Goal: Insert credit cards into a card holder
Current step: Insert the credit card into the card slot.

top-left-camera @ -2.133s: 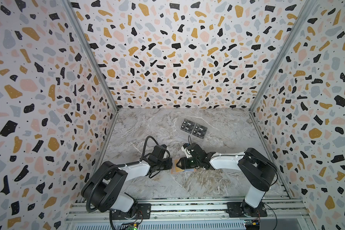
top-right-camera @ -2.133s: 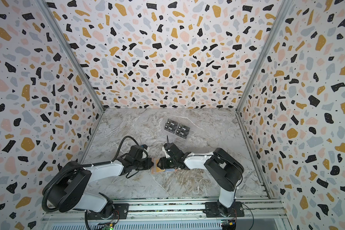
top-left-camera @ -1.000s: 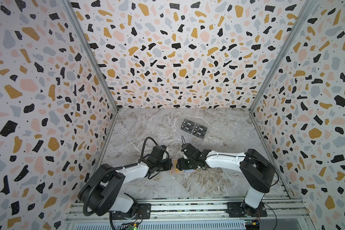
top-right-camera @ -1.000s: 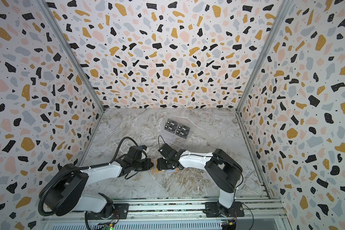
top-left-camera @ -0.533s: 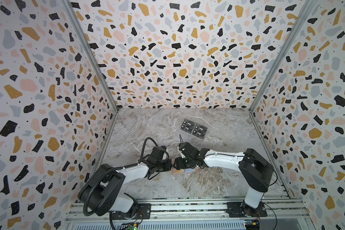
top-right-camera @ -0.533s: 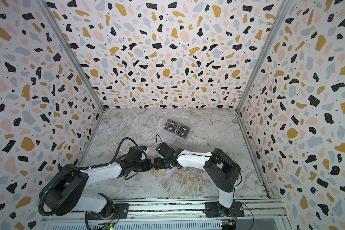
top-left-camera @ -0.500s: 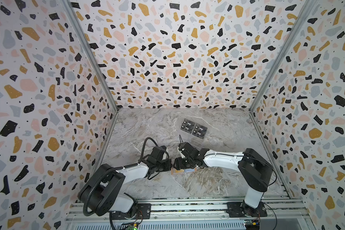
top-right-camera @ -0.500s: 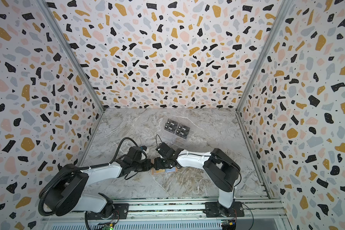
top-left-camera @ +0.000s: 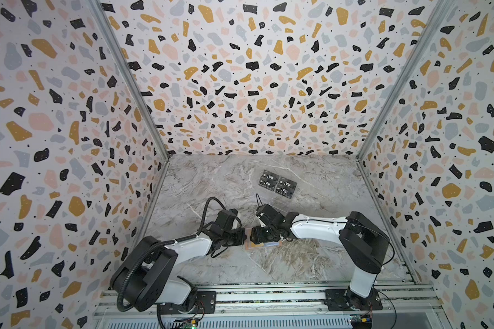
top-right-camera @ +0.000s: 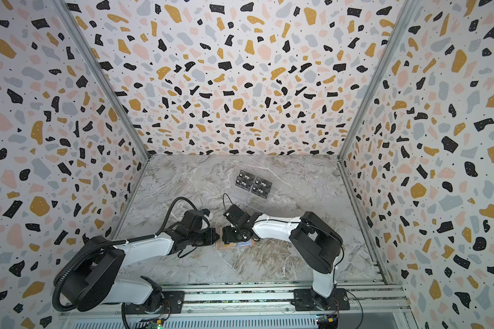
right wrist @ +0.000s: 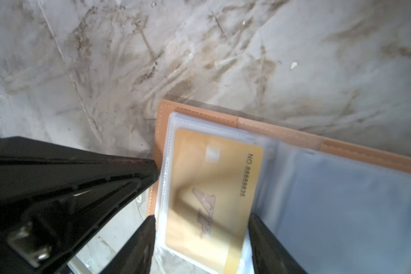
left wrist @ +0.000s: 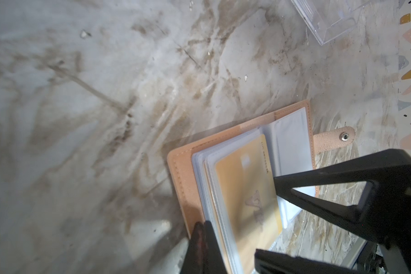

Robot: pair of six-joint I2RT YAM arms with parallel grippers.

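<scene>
– Gold card (right wrist: 214,189)?
– Mostly sleeved in the open card holder (top-left-camera: 251,246), low centre of a top view; long axis points away from the right gripper (right wrist: 201,217) (jaws spread astride it). Left gripper (left wrist: 202,225), pressed together, touches the holder's edge.

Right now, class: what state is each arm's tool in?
Left tool: shut, tip at the edge of the card holder.
Right tool: jaws astride the credit card; whether it grips cannot be told.
</scene>
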